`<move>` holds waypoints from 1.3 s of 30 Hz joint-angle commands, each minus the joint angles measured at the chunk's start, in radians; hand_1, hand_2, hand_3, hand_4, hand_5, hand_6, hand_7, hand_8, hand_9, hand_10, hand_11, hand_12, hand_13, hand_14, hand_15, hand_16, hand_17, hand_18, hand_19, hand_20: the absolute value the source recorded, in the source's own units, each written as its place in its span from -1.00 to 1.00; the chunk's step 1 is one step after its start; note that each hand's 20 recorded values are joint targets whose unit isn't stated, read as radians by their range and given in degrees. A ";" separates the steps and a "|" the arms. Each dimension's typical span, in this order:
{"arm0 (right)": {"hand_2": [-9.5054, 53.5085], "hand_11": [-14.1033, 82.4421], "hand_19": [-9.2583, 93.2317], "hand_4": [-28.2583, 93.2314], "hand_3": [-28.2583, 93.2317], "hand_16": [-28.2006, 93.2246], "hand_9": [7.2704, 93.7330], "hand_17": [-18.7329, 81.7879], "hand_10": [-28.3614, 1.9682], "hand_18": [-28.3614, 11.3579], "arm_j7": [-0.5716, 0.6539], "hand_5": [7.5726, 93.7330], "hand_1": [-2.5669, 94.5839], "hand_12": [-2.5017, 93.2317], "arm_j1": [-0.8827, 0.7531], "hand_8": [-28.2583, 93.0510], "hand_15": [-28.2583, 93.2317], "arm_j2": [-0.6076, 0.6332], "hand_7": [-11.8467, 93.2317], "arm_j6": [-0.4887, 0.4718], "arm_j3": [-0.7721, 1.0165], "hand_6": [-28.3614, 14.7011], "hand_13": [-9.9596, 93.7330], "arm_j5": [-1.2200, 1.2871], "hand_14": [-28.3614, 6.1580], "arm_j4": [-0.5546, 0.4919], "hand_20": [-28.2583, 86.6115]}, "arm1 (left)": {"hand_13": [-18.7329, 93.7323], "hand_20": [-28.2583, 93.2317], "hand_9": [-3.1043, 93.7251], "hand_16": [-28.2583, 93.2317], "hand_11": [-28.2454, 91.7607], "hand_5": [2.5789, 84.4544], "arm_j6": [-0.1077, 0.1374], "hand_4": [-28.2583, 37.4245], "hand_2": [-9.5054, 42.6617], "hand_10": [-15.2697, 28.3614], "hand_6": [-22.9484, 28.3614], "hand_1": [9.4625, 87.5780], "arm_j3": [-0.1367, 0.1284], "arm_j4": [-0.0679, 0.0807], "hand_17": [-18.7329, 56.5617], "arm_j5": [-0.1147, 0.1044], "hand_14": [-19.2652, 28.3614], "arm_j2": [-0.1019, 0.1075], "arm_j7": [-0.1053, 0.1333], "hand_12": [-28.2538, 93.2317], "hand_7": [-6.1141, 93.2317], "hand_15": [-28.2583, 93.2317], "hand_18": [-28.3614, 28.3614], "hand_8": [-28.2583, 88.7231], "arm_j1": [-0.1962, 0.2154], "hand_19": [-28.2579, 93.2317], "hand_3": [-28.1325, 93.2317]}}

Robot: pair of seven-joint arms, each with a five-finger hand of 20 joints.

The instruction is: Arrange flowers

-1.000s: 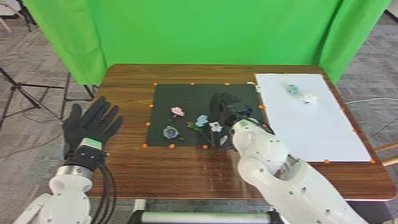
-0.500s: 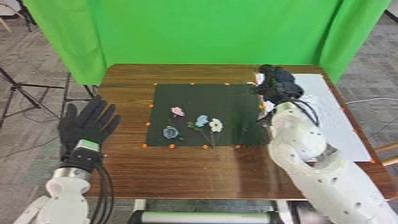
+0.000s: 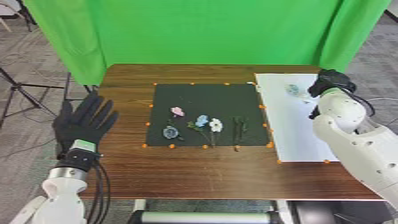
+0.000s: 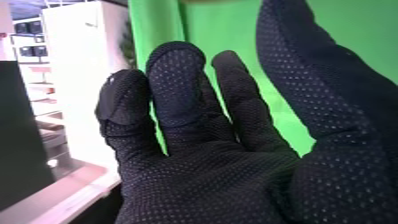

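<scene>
Right black-fabric hand [image 3: 332, 80], fingers apart, hung over white rectangular sheet [image 3: 298, 130], likely to fetch pale-blue artificial flower [image 3: 293, 89] | black square mat [image 3: 191, 95] displayed 4 pastel artificial blooms [image 3: 202, 120]

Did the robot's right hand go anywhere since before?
Yes. The right robot hand moved right, from over the dark mat to the right edge of the white sheet.

We see a green curtain [image 3: 213, 35] hanging in folds beyond the left hand [image 3: 82, 125] and the right hand [image 3: 330, 87]. Between them, we have a brown wooden table [image 3: 178, 172]. Grey carpet [image 3: 27, 137] covers the floor outside the left hand, where dark tripod legs [image 3: 16, 86] stand. Past the right hand [image 4: 213, 175], we make out a brightly lit white panel [image 4: 84, 60] beside pale shelves [image 4: 41, 90] holding dark boxes [image 4: 35, 51].
</scene>
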 commanded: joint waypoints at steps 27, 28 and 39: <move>-1.00 -0.57 0.98 -1.00 0.58 -0.04 0.86 0.25 0.38 -0.67 -0.115 0.58 0.31 -0.24 -0.083 -0.52 0.62 -0.031 -0.25 0.162 -0.052 0.38 0.64 -0.038 0.19 0.054 0.14 | -0.27 -0.37 -0.25 -0.65 -0.21 -0.11 -0.006 -1.00 -0.19 0.24 0.13 -0.58 0.016 0.003 -0.65 0.043 0.38 -0.021 -0.034 -0.36 -0.51 0.08 0.51 -0.70 0.014 0.04 0.61; -1.00 -0.57 0.98 -1.00 0.58 -0.03 0.89 0.25 0.40 -0.67 -0.113 0.62 0.31 -0.22 -0.093 -0.51 0.61 -0.024 -0.24 0.151 -0.045 0.39 0.65 -0.043 0.20 0.029 0.15 | -0.27 -0.37 -0.25 -0.65 -0.21 -0.11 -0.004 -1.00 -0.19 0.24 0.13 -0.58 0.016 0.003 -0.65 0.043 0.38 -0.021 -0.033 -0.36 -0.51 0.08 0.51 -0.70 0.015 0.04 0.61; -1.00 -0.56 0.98 -1.00 0.62 -0.01 0.92 0.25 0.40 -0.67 -0.238 0.65 0.30 -0.17 -0.144 -0.47 0.58 0.024 -0.24 0.128 -0.045 0.36 0.66 -0.099 0.22 -0.266 0.15 | -0.27 -0.37 -0.25 -0.66 -0.21 -0.11 0.003 -1.00 -0.17 0.25 0.13 -0.58 0.008 0.004 -0.65 0.048 0.39 -0.015 -0.036 -0.37 -0.51 0.09 0.51 -0.71 0.005 0.04 0.61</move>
